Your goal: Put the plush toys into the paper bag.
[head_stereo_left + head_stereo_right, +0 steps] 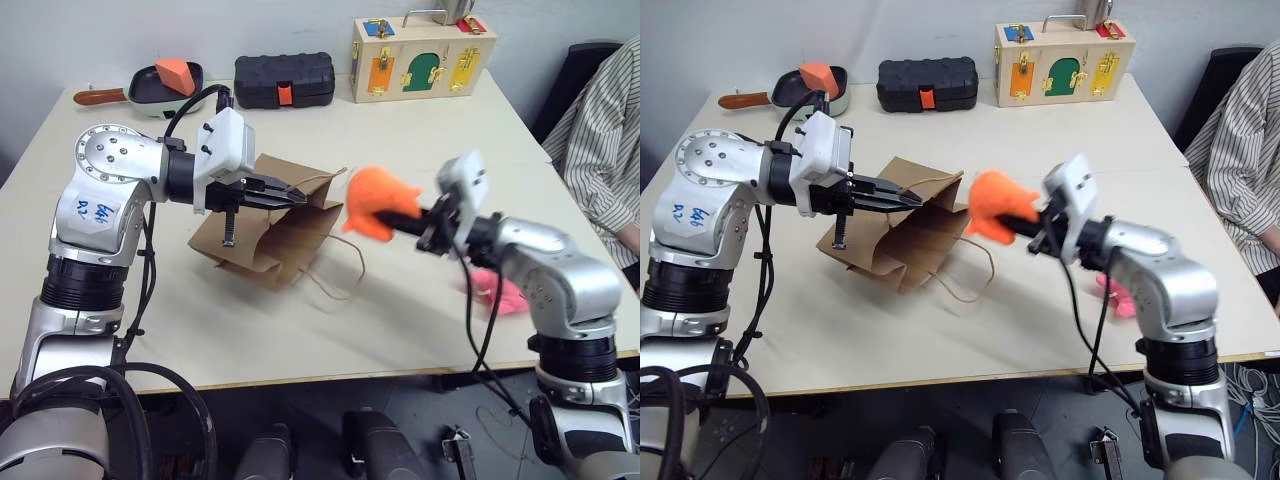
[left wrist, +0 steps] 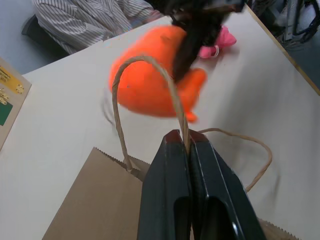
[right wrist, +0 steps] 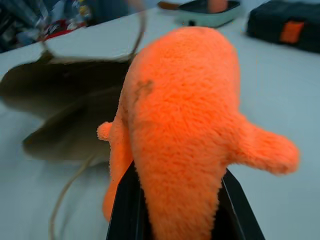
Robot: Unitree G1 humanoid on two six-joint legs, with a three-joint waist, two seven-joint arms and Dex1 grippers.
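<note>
I'm over a pale counter point(image 1: 420, 150), a person in a striped shirt point(image 1: 605, 130) seated at its right. Along the back: wooden latch box point(image 1: 422, 57), black ribbed case point(image 1: 284, 79), pan point(image 1: 165, 88) holding an orange wedge point(image 1: 177, 73). Paper bag point(image 1: 265, 235) lies tipped, mouth toward the right; my left fingers point(image 2: 190, 165) are closed on its cord handle point(image 2: 145, 95). Right fingers point(image 3: 125, 210) clamp the orange plush point(image 1: 375, 203) mid-air beside the mouth, its length pointing toward the bag. Pink plush point(image 1: 500, 293) rests behind my right arm.
</note>
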